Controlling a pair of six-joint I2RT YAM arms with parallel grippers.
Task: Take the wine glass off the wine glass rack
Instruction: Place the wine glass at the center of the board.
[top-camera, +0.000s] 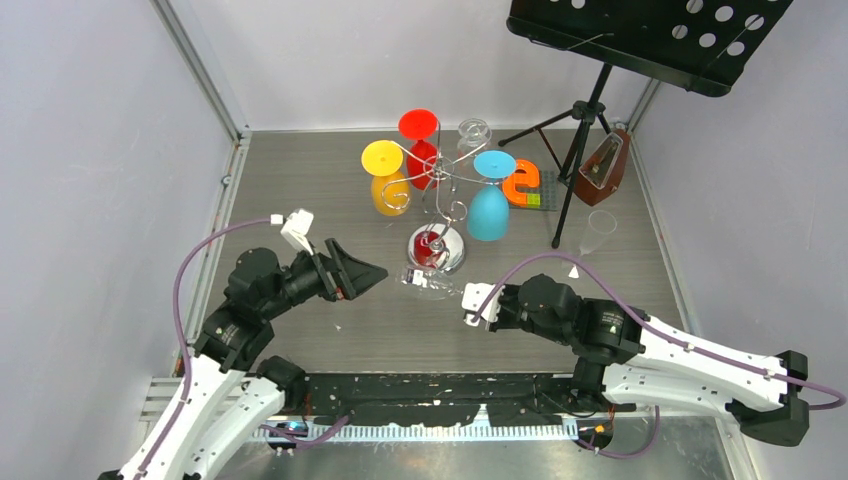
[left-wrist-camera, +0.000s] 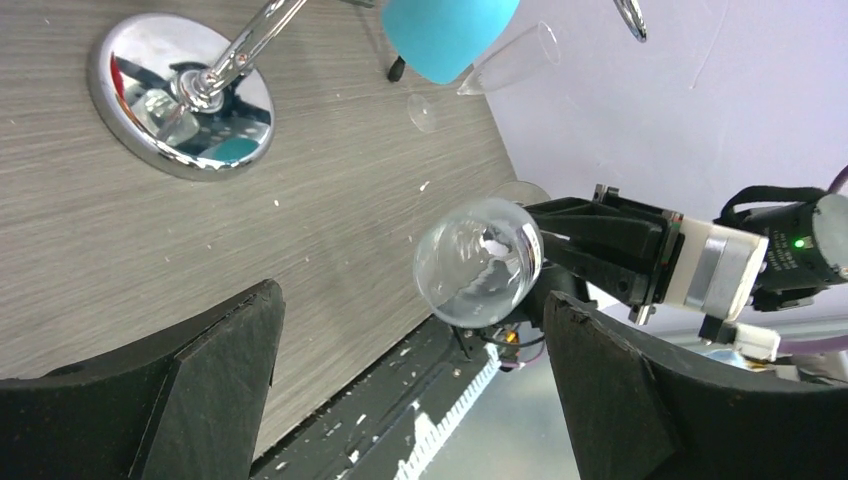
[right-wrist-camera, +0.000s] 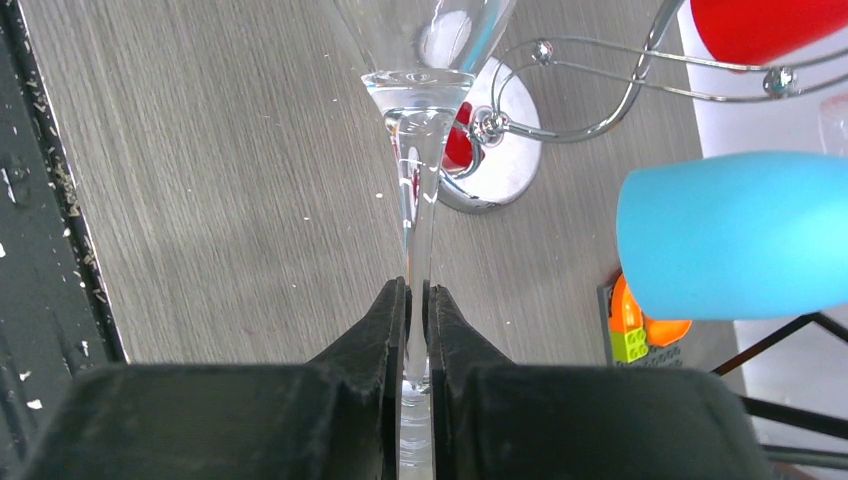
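The wine glass rack (top-camera: 437, 248) stands mid-table on its round mirrored base (left-wrist-camera: 185, 95), with coloured glasses hanging upside down from its arms. A clear wine glass (top-camera: 425, 280) is off the rack and is held level well above the table in front of the base. My right gripper (right-wrist-camera: 415, 292) is shut on its stem (right-wrist-camera: 413, 200), with the bowl (left-wrist-camera: 480, 262) pointing left. My left gripper (top-camera: 378, 270) is open a little to the left of the bowl, nothing between its fingers (left-wrist-camera: 200, 380).
Yellow (top-camera: 386, 180), red (top-camera: 420, 140) and blue (top-camera: 489, 200) glasses and one clear glass (top-camera: 474, 132) hang on the rack. Behind to the right are an orange toy on a brick plate (top-camera: 524, 186), a metronome (top-camera: 603, 165), a black music stand (top-camera: 640, 30) and another clear glass (top-camera: 598, 225).
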